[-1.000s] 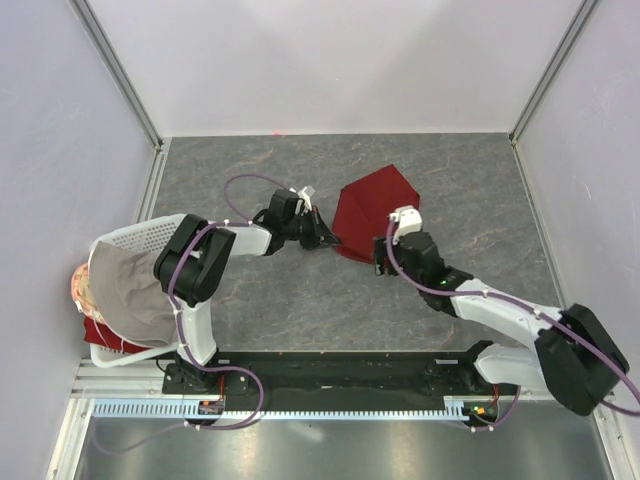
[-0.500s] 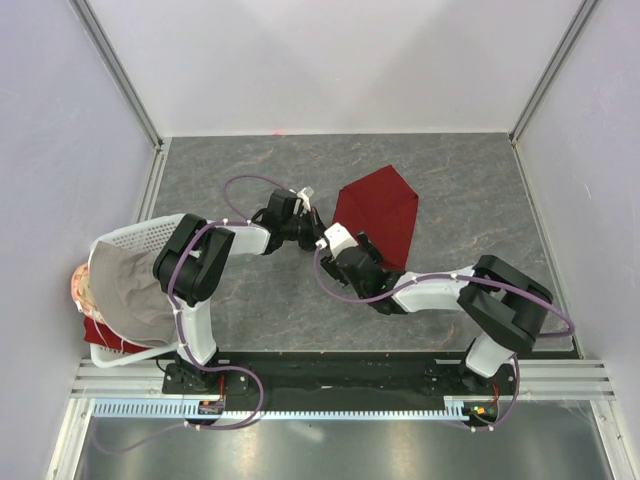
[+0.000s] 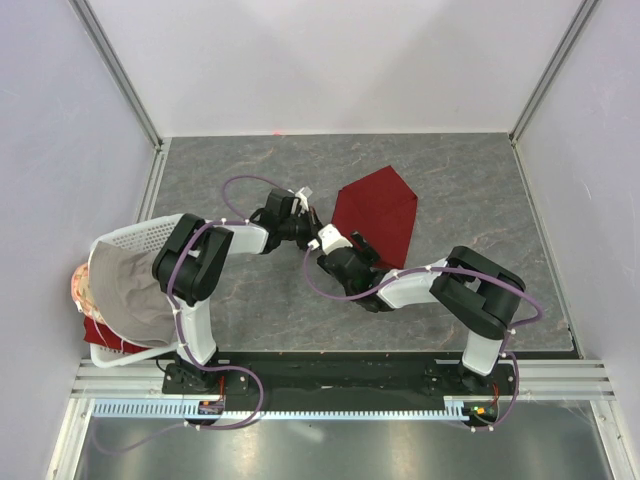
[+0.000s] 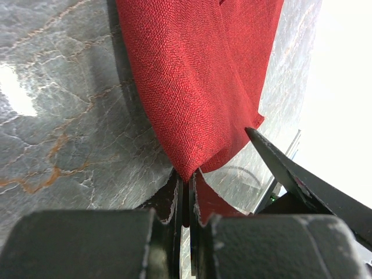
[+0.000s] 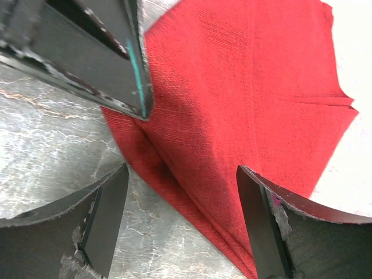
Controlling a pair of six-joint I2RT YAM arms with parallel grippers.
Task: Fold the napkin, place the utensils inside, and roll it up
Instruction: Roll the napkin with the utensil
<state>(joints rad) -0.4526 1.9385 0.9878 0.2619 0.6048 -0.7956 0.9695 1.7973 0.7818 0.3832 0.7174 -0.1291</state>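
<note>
The maroon napkin lies folded on the grey table, pointing away from the arms. My left gripper is shut on its near-left corner, and the cloth runs straight into the closed jaws in the left wrist view. My right gripper is open right beside it, straddling the napkin's near-left edge without touching the cloth. Its left finger is over bare table and its right finger is over the cloth. The utensils are out of view.
A white basket at the table's left edge holds a grey-beige cloth. The left gripper's finger crosses the top left of the right wrist view. White walls with metal rails enclose the table.
My right gripper left the napkin's right side and swung left across it to the left gripper's corner. The raised fold dropped and the napkin now lies flatter. My left gripper kept its hold.
</note>
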